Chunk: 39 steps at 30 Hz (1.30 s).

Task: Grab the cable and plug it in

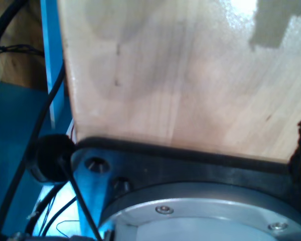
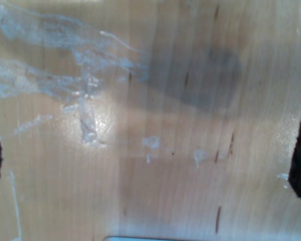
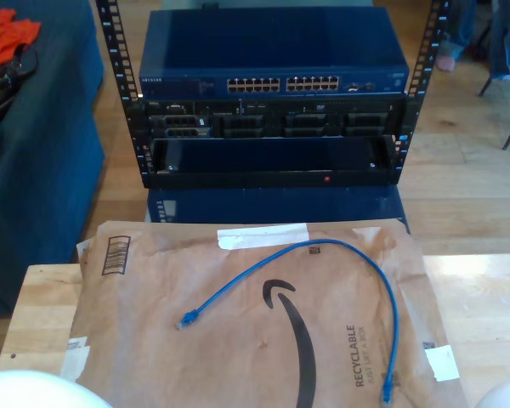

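While the cable lies in an open arc on the brown paper mailer across the wooden counter, both plugs loose | first gripper jaws: wide open | second gripper jaws: dark tips over bare wood, grasping nothing, wide open.

Switch port labels too small; envelope cut off.

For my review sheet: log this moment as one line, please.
cable: loose on paper mailer, ungrasped | switch: in rack beyond table | plugging: not begun | grippers: over bare wood, fingers open
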Motion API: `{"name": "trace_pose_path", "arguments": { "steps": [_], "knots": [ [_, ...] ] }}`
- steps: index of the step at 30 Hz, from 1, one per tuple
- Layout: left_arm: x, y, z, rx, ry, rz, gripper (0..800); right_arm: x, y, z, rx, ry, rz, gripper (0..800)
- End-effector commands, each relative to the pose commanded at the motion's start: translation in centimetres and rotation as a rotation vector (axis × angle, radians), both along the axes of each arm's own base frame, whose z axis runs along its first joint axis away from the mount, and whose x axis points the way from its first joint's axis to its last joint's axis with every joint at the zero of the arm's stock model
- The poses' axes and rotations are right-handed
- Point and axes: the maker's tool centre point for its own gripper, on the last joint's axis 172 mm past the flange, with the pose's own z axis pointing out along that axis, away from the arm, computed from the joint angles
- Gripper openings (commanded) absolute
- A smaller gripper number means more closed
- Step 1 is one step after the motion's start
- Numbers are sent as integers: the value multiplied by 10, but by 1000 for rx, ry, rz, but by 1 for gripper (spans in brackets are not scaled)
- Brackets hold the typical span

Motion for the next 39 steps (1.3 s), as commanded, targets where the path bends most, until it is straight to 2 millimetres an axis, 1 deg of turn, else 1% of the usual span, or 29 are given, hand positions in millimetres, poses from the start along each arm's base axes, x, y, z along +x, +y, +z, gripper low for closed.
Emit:
{"name": "trace_pose_path", "arguments": {
  "steps": [5,7,8,10,13,14,16,18,20,23,26,28,30,32,33,35,38,39],
  "knots": [
    [0,-1,0,-5,3,-1,800,1,-8,6,-16,-1,-9,797],
    [-1,0,2,-3,5,0,800,3,-19,19,-48,-6,-6,797],
    [-1,-2,4,-12,7,0,800,3,-19,25,-45,-7,-7,797],
    [-4,5,16,-20,13,4,800,4,-20,39,-20,-7,-5,797],
    [-6,9,49,-72,26,14,800,7,-21,67,27,-3,-21,796],
    [-5,13,59,-78,36,18,800,7,-24,77,33,0,-45,796],
    [5,30,77,-59,72,13,800,11,-33,97,26,3,-103,796],
    [15,38,89,-49,115,24,800,16,-44,116,10,6,-156,796],
    [24,48,99,-24,144,32,800,30,-52,134,-8,8,-160,796],
    [39,62,111,16,165,33,800,66,-53,155,-38,13,-139,796],
    [62,64,123,28,178,28,800,100,-54,174,-68,8,-168,796],
    [76,64,128,43,189,36,800,128,-44,181,-52,27,-168,796],
    [90,67,133,66,193,49,800,158,-24,187,-25,65,-150,796],
    [108,66,140,74,180,60,800,181,-3,195,-8,95,-117,796],
    [118,62,144,66,174,60,800,190,6,199,-12,96,-97,796],
    [136,54,155,52,171,64,800,206,25,203,-20,92,-57,796],
    [162,47,169,55,169,84,800,231,69,208,-36,97,-12,796],
    [169,43,171,57,169,82,800,238,84,212,-42,94,4,797]
  ]
}}
